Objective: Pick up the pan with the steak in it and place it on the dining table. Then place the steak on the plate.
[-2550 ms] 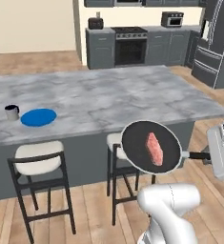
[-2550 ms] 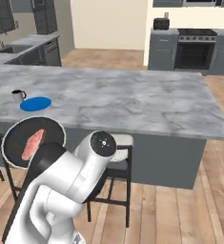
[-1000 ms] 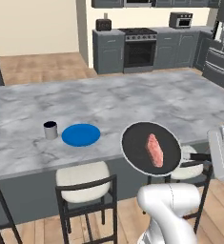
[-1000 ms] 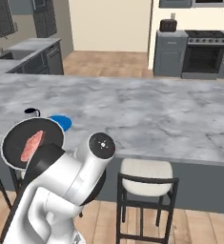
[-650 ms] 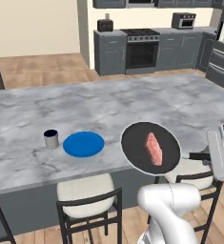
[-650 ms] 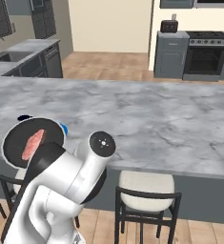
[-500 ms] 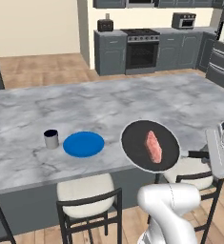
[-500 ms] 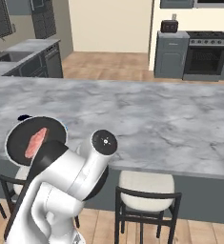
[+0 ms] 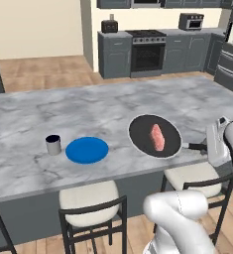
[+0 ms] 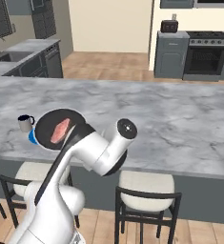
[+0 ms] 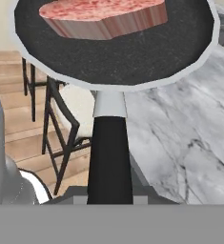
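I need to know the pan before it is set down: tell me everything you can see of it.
The pan is round, black, matte inside, with a thin pale rim and a long straight black handle. It is held level over the near edge of the dining table, by its handle. The steak lies in it.

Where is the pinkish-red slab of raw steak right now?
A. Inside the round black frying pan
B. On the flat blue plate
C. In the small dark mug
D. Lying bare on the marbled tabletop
A: the pinkish-red slab of raw steak lies inside the round black frying pan, while the flat blue plate beside it is bare.
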You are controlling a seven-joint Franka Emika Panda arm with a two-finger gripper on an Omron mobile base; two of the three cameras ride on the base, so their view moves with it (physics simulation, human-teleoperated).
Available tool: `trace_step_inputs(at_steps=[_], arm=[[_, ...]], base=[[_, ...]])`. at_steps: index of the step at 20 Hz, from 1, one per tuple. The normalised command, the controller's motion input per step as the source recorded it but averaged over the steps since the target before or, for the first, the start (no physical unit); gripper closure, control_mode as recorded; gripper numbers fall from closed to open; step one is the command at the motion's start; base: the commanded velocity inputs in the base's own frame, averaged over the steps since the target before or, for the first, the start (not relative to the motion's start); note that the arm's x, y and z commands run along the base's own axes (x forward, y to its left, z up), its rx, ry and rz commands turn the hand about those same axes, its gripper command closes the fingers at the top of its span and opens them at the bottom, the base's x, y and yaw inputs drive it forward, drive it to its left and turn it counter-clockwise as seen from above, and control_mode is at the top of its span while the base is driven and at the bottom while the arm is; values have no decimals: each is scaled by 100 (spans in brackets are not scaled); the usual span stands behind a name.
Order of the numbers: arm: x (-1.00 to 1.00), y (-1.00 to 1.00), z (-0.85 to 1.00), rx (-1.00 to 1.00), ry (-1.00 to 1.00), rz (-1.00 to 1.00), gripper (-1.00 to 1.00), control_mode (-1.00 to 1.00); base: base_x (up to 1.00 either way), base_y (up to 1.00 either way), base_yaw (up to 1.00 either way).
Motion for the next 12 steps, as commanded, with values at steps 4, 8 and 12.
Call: trace_step_inputs(at_steps=[4, 8, 12], arm=[[92, -21, -17, 2, 8, 0, 100, -100], [87, -6, -31, 0, 8, 0, 100, -100], [75, 0, -43, 0, 8, 0, 100, -100]], base=[[0, 0, 0], [0, 0, 0], [0, 0, 0]])
